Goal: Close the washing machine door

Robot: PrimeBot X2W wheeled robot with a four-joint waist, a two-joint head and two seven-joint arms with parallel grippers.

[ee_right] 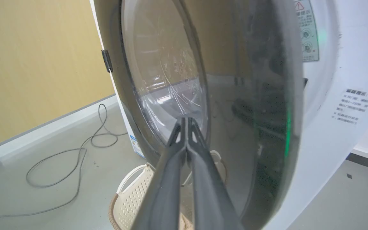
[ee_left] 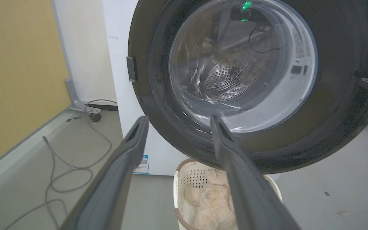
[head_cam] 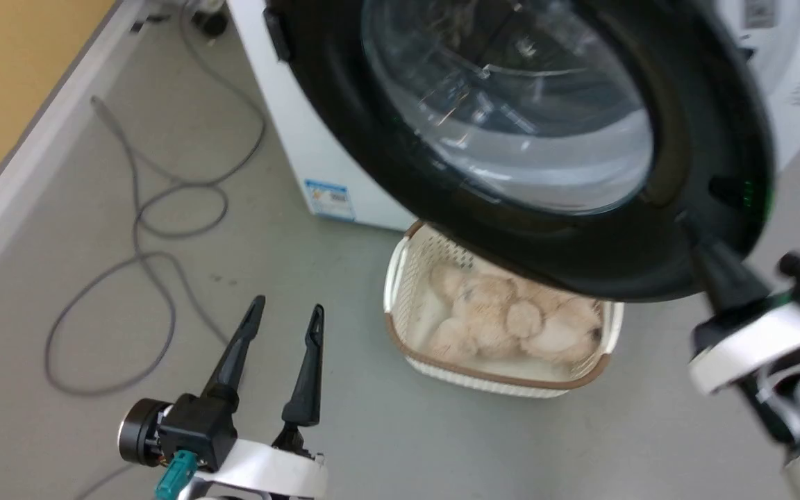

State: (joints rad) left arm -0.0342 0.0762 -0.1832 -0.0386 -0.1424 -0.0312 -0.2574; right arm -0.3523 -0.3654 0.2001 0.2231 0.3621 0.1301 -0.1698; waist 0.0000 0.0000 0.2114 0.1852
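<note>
left gripper [head_cam: 287,305]: fingers spread wide, empty, low and well apart from the door [head_cam: 580,267].
right gripper [ee_right: 186,119]: fingers pressed together, nothing between them, tips at the door's lower rim.
basket [head_cam: 497,380]: on the floor below the door, fluffy beige bundle [head_cam: 511,319] inside.
door: swung out, not shut.
washing machine [head_cam: 317,139]: white, behind the door.
cable [head_cam: 137,229]: floor, left of the door.

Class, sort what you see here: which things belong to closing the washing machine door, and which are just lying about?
Belongs to the job: washing machine door, not yet closed; washing machine; right gripper, fingers together, at the door.

Just lying about: white basket on the floor; fluffy beige things in it; grey cable.
</note>
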